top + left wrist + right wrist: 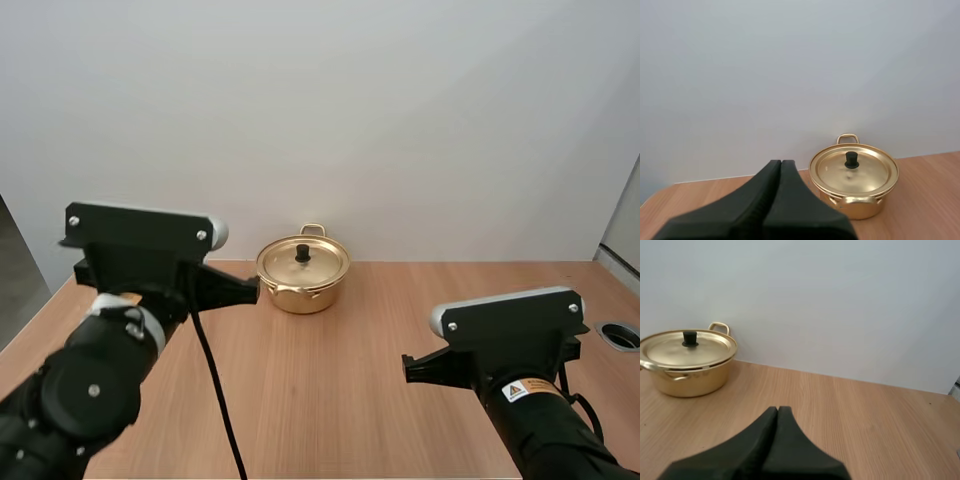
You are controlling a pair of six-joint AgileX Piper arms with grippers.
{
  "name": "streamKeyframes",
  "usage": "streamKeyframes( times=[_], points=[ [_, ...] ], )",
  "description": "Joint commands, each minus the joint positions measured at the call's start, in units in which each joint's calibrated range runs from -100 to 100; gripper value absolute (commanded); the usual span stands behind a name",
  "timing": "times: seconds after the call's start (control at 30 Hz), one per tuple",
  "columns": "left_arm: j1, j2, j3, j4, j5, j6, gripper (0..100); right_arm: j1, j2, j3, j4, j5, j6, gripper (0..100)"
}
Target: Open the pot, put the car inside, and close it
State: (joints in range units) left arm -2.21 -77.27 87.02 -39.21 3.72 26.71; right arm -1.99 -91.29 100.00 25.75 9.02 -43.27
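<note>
The table [400, 330] is bare wood with plenty of free surface near and to the right. The risk there is small, though a pot pushed along it would slide easily.

The pot [302, 292] stands at the far middle of the table, slightly left of centre and close to the wall [400, 120]. A sideways knock could drive it against the wall or turn its side handles out of line. It looks light and polished, so it may also rise with the lid if the lid binds.

The lid [325, 266] sits flat and closed on the rim. Lifted at a tilt, it could catch the rim and drag the pot.

The left gripper [781, 165] has its fingers pressed together into one wedge and hangs left of the pot, apart from it. The right gripper [778, 411] is likewise pressed together, nearer and well to the right. Either one coming down like this would only bump the lid, so the fingers must part first.

The black knob [302, 252] at the lid's centre is the smallest target. An off-centre pinch would likely slip off it. Where the car lies I cannot tell.
</note>
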Motion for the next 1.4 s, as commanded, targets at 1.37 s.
streamKeyframes(
  times=[1.37],
  points=[
    [1.09, -22.73, 12.98, 24.85, 27.34, -22.92, 0, 0.91, -8.71, 0.0, -9.77, 24.43, 10.66, 0]
  ],
)
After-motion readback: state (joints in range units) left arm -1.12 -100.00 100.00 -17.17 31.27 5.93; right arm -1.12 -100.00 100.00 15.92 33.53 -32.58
